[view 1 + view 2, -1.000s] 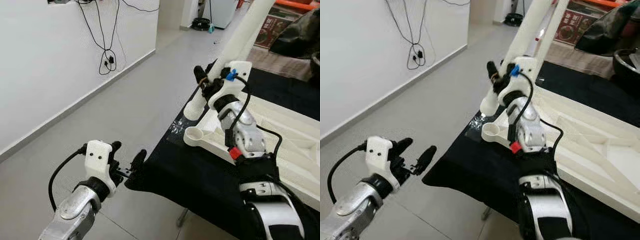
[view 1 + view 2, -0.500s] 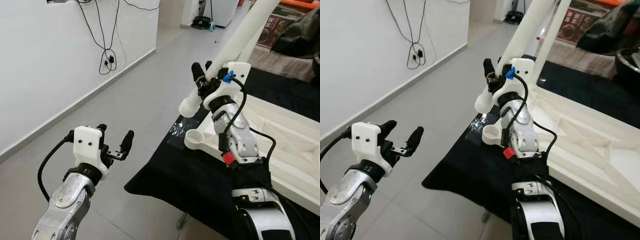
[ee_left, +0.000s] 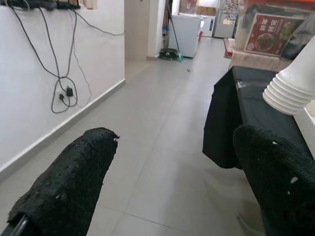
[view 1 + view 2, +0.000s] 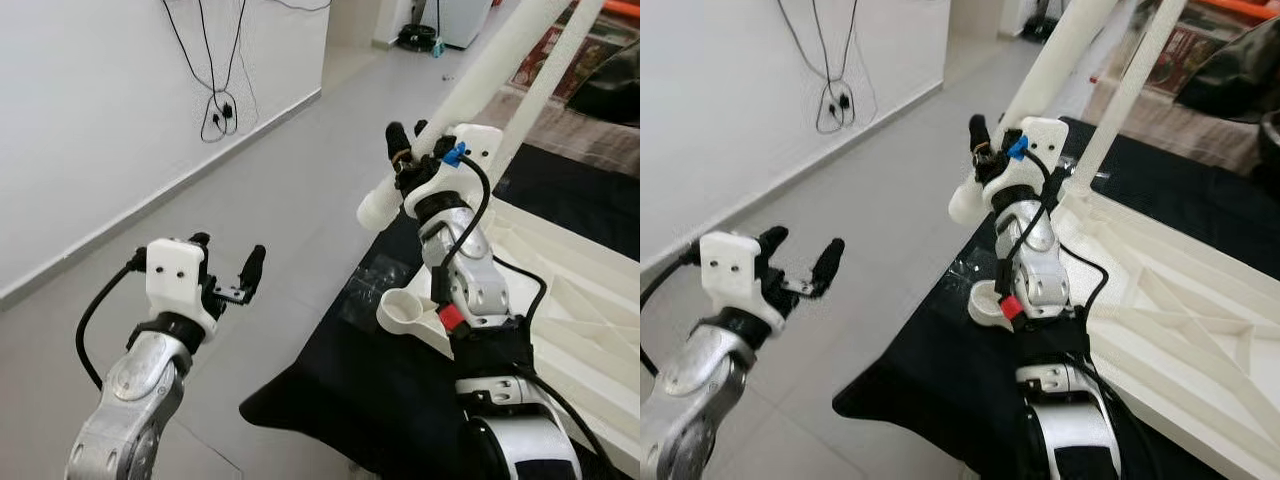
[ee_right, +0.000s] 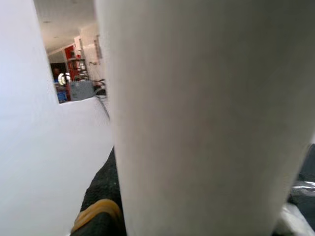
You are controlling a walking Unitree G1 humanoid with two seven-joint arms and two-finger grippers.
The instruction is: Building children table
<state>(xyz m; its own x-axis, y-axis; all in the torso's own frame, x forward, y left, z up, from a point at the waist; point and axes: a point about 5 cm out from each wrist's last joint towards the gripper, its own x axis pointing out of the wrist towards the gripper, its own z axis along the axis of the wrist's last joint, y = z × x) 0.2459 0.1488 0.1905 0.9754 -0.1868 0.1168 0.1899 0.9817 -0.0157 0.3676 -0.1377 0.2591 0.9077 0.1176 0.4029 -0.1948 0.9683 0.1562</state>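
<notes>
Grey tiled floor [image 4: 290, 190] running past a white wall [image 4: 90, 110] hung with black cables [image 4: 215, 95], a white appliance [image 3: 186, 34] at the far end of the corridor. On the right, a low surface draped in black cloth [image 4: 370, 390], crinkled clear tape [image 4: 368, 285] near its corner.

Upside down on the cloth: white plastic children's table top [image 4: 1170, 310], ribbed underside up, an open round leg socket [image 4: 404, 307] at the near corner. Already standing up from a farther part of the top, a slim white leg [image 4: 1130, 100].

Right gripper [image 4: 408, 152] raised above the near corner, black fingers [image 4: 397, 138] closed around a white table leg [image 4: 470, 95] not far above its ribbed end [image 4: 375, 210]. Leg tilted, upper part slanting up and away out of frame, ribbed end hanging in the air over the cloth edge, above the socket and clear of it, not seated. Up close from the right wrist: smooth white leg [image 5: 206, 118] against a black pad with a yellow band [image 5: 96, 211].

Left gripper [image 4: 228, 280] out over the bare floor, well apart from the cloth, fingers spread wide, nothing between them. From the left wrist: two fuzzy black fingertips [image 3: 69, 182] framing the corridor, with the ribbed leg end [image 3: 290, 88] and hanging cloth [image 3: 224, 123] beyond.
</notes>
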